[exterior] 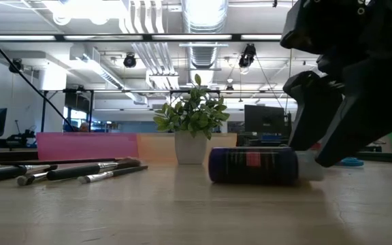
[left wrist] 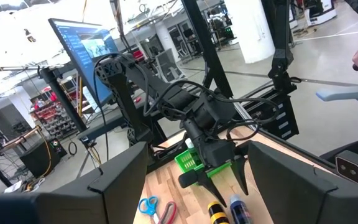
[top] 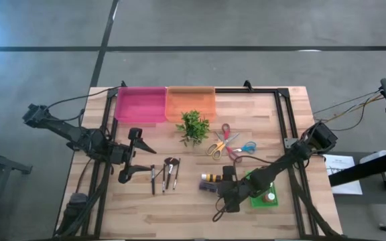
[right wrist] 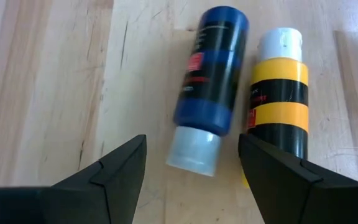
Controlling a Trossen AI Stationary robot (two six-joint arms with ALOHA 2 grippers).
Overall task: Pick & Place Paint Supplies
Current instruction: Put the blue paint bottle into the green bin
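Note:
A dark blue tube [right wrist: 210,87] with a white cap and a yellow-and-black tube [right wrist: 278,93] lie side by side on the wooden table. My right gripper [right wrist: 191,177] hovers open just above them and slants down, one finger on either side of the blue tube's cap end [right wrist: 193,149] without touching it. In the high view it [top: 220,194] stands right of the tubes [top: 210,182]. Several dark-handled brushes [top: 166,175] lie flat left of the tubes. My left gripper [top: 146,159] waits open and level left of the brushes.
Pink bin [top: 141,104] and orange bin [top: 191,102] stand at the far edge. A potted plant [top: 193,126] and three pairs of scissors [top: 221,144] lie behind the tubes. A green basket [top: 263,193] holding small bottles sits under the right arm.

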